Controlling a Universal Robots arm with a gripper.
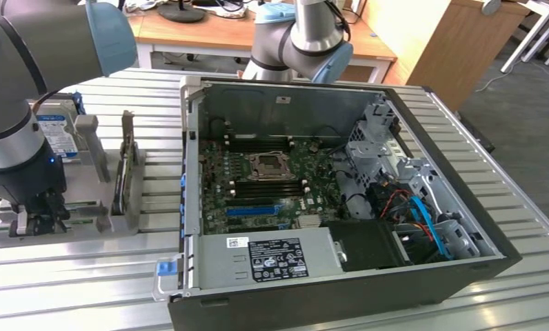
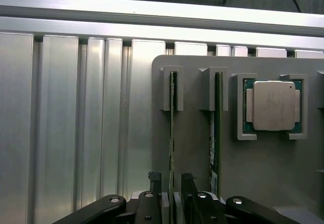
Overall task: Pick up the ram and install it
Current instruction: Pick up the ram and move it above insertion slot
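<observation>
ram [image 2: 172, 128] on edge in holder [image 2: 263, 178], straddled by spread gripper [image 2: 171, 177]

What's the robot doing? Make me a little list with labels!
Ram: thin green circuit-board stick, standing on edge in grey plastic holder
End effector: open, one finger each side of that stick
Beside it: second ram stick; square silver processor chip
Computer: open black metal case, green motherboard showing
</observation>
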